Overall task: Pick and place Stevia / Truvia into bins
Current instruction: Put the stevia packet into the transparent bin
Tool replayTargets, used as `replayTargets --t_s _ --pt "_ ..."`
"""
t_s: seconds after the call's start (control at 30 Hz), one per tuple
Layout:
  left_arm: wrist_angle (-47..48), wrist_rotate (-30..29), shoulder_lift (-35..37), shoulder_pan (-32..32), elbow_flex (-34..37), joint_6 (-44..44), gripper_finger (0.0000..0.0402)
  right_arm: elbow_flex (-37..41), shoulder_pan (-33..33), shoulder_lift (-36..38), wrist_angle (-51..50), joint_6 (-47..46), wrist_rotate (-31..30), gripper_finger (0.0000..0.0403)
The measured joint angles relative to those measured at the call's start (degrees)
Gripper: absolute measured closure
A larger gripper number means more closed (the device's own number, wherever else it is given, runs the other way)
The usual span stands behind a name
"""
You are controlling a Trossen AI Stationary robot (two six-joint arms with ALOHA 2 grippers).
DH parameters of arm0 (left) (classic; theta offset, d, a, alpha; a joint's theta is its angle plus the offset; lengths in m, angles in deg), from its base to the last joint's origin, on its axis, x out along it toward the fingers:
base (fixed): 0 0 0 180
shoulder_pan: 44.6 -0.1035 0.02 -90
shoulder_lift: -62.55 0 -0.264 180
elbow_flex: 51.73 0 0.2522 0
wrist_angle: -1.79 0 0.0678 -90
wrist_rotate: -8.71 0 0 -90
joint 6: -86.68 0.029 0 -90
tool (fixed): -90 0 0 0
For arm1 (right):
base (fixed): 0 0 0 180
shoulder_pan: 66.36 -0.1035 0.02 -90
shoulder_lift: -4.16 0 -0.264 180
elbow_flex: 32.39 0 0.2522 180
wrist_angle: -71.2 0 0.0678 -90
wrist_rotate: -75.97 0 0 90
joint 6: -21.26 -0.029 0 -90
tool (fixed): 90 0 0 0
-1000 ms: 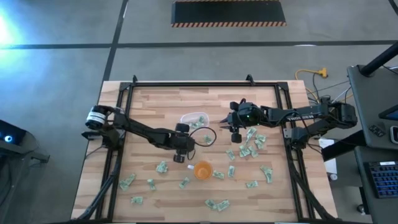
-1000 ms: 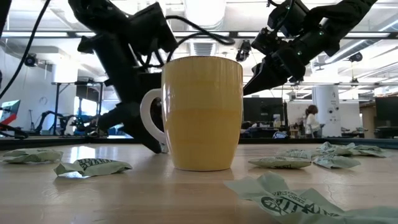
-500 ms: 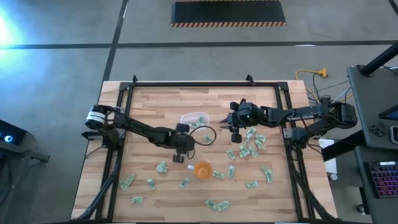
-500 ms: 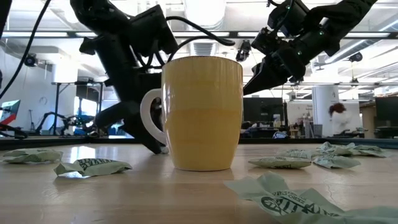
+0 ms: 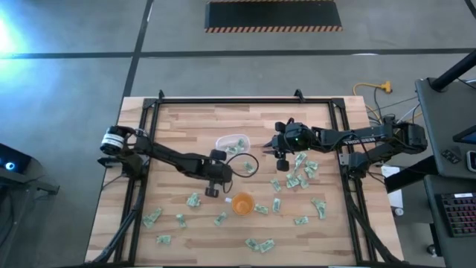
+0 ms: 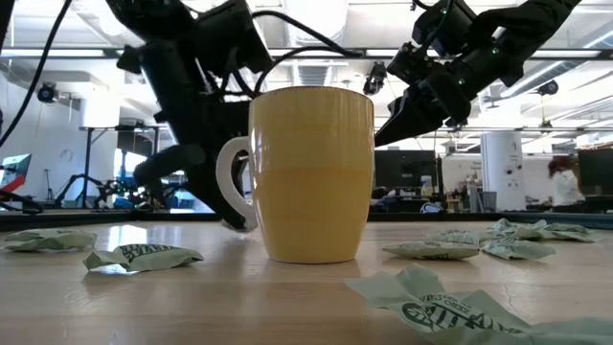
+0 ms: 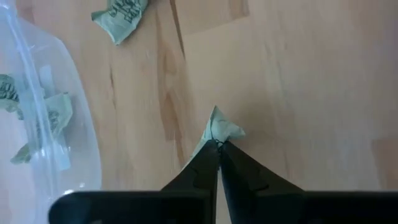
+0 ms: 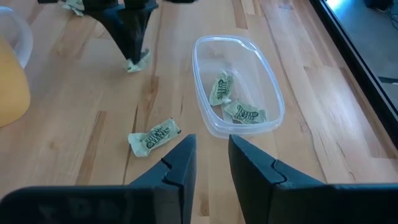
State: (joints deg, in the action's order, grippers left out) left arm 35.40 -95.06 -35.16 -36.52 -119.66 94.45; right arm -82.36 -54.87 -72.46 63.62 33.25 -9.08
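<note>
One sachet (image 7: 219,128) sat pinched between the tips of my left gripper (image 7: 219,147), the fingers pressed together on its crumpled end. I saw the packet low over the bare wood, just beside the tub (image 7: 68,124); whether it touched the table I could not tell. From the right wrist camera the same left gripper (image 8: 132,50) pointed down with the sachet (image 8: 138,60) at its tip, near the tub (image 8: 238,84) but outside it.

My right gripper (image 8: 210,160) hung above the table with its fingers a little apart and nothing between them. A loose sachet (image 8: 154,137) lay flat on the wood just ahead of it, and the tub's rim lay just beyond that.

Tub contents: at least two sachets, green print up, resting on the floor (image 8: 239,109).

From above, the left gripper (image 5: 213,184) lay below the tub (image 5: 232,141) in the picture, between it and the orange cup (image 5: 242,202). The right gripper (image 5: 269,143) was on the tub's other side, apart from it.

Remaining stock: many sachets scattered over the table (image 5: 178,119), a cluster (image 5: 300,173) under the right arm, others strewn along the near edge around the cup.

In the low camera the cup (image 6: 308,172) filled the middle, with crumpled sachets (image 6: 142,257) on the wood to either side.
</note>
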Motion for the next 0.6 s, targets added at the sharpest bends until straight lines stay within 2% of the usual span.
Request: replayTargets --t_s 0.23,0.43,0.6 --pt "2.08 -6.65 5.65 0.66 -0.72 0.07 0.0401 0.02 0.00 0.00 -0.29 0.39 0.00 0.0315" --pt "1.17 -18.75 10.89 0.02 0.07 2.78 0.0401 0.01 0.00 0.01 -0.34 0.66 -0.02 0.0323" --pt "-3.93 -19.58 10.92 -4.28 0.71 6.43 0.0401 0.02 0.00 0.02 -0.38 0.13 0.00 0.0321"
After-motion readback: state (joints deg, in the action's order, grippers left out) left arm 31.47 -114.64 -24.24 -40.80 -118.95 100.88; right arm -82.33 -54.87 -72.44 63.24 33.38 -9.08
